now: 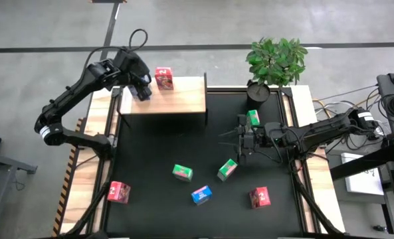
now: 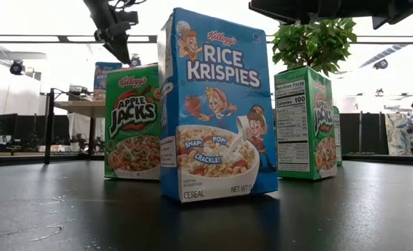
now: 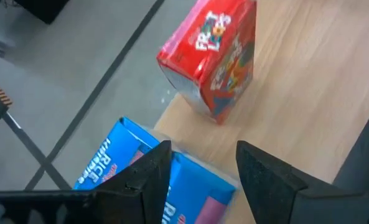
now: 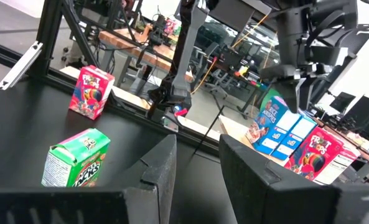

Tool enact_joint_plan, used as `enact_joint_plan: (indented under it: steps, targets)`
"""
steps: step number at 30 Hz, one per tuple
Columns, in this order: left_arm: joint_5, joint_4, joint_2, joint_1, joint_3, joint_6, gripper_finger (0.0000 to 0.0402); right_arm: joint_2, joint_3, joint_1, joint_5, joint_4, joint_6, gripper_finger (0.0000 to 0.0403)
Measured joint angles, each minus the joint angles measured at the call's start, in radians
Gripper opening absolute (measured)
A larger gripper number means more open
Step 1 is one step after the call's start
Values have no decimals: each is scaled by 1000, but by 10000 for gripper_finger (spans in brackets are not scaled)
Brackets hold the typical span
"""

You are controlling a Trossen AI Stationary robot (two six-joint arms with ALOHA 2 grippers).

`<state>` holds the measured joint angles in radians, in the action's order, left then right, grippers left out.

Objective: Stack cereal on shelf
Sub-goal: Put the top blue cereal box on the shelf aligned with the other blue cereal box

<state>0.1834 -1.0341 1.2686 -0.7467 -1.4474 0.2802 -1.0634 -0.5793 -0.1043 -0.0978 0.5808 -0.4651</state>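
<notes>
Cereal boxes like the blue one (image 3: pixel 172 186) under your spread left gripper (image 3: pixel 203 168), upper left, feel light and crushable; pinch the broad faces gently.

Red box (image 1: pixel 164 78) upright on shelf (image 1: pixel 183 99) — others scattered.

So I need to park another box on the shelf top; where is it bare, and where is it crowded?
The shelf is bare from the red box toward its edge nearest the plant, and along its front. The corner under the left gripper is crowded: blue boxes stand below its fingers, with the red box close beside.
</notes>
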Motion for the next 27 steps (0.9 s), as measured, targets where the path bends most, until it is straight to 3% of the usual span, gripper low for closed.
enact_joint_plan:
  steps: [27]
  targets:
    - [17, -75, -12, 0, 2, 3, 164, 0, 0, 0, 0, 0, 0, 112]
